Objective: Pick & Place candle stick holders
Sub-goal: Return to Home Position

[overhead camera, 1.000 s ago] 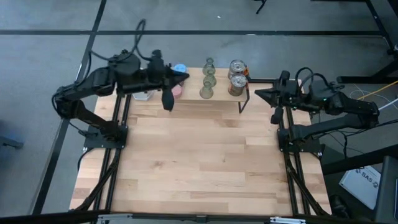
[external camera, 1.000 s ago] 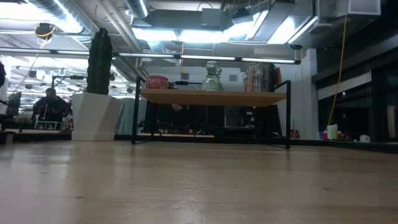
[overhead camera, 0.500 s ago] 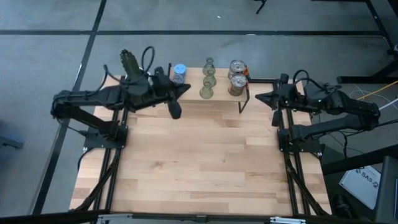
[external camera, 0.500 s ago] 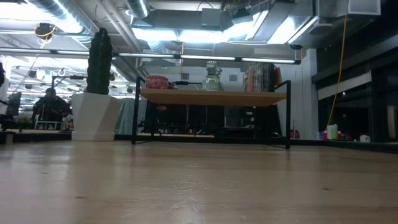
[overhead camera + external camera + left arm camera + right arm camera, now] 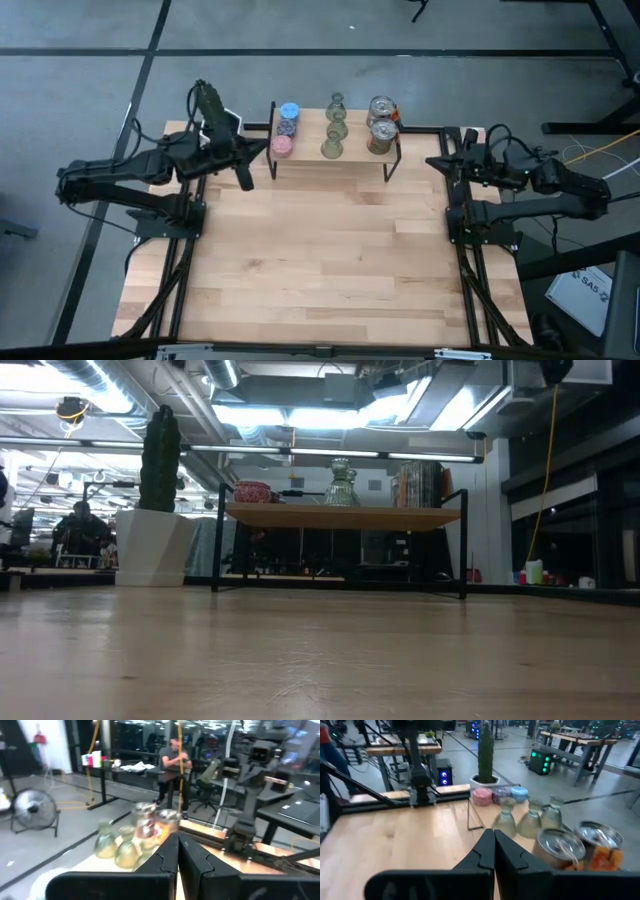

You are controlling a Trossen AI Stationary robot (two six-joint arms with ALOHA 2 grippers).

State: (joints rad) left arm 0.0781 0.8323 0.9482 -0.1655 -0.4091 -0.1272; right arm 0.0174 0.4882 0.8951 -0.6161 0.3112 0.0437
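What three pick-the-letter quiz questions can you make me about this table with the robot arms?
1. Where are the candle holders? A. On the shelf. B. On the floor. C. In a gripper.
2. How many green candle holders are there? A. One. B. Three. C. Six.
3. How is the left gripper? A. Wide open. B. Shut on a cup. C. Shut and empty.
Answers: 1 A, they all stand on the shelf; 2 B, three green ones line up in the middle; 3 C, its fingers meet with nothing between them.
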